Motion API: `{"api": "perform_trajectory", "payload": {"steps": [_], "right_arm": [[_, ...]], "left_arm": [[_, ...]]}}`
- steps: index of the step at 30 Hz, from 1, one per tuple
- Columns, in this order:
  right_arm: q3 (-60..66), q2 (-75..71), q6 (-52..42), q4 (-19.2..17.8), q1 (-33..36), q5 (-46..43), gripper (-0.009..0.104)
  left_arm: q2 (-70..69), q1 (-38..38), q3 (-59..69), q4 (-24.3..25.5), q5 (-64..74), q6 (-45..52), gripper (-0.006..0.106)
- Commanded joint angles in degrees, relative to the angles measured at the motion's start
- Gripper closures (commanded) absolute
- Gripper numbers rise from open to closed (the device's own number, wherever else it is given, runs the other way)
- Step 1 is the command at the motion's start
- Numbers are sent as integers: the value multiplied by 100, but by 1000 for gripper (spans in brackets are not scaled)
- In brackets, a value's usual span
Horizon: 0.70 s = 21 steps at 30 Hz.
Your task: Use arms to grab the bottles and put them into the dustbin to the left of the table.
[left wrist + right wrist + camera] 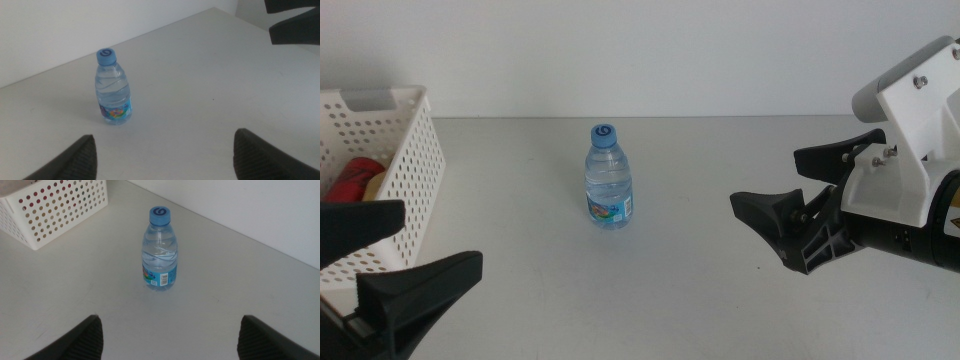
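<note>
A plain white wall stands behind the light-grey table (700, 290), and the table is almost bare. One small water bottle (609, 177) with a blue cap stands upright near the middle, well apart from both arms. At the left edge is the white basket (415, 175) with rows of round holes. Inside it lies something red (358, 176) with a bit of yellow next to it; probably these are the can and the tea bottle, but the wall of the basket hides most of them.

The left gripper (382, 255) is held high at the near left corner, just beside the basket, with its jaws wide apart and nothing between them. The right gripper (790, 195) comes in from the right side, also with jaws spread wide and empty, pointing toward the bottle.

I judge that the task is at its last bottle and the step in hand is the approach, because no jaw touches the bottle yet. The next move calls for one gripper to go forward until its jaws stand on both sides of the bottle body, below the cap, and then to close gently. The bottle is light and narrow, so a push from one jaw could knock it over.
</note>
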Motion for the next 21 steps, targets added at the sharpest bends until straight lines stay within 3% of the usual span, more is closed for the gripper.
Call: {"api": "perform_trajectory", "payload": {"steps": [1,12,18,21], "right_arm": [[-216,-114,-70,-30,0,-372,25],[-216,-114,-70,-30,0,-372,25],[-216,-114,-70,-30,0,-372,25],[-216,-114,-70,-30,0,-372,25]], "left_arm": [[29,-42,-149,-142,-716,-80,7],[48,-42,-149,-215,-1572,-101,7],[318,-42,282,497,-2521,40,7],[488,-42,880,528,-3613,-9,7]]}}
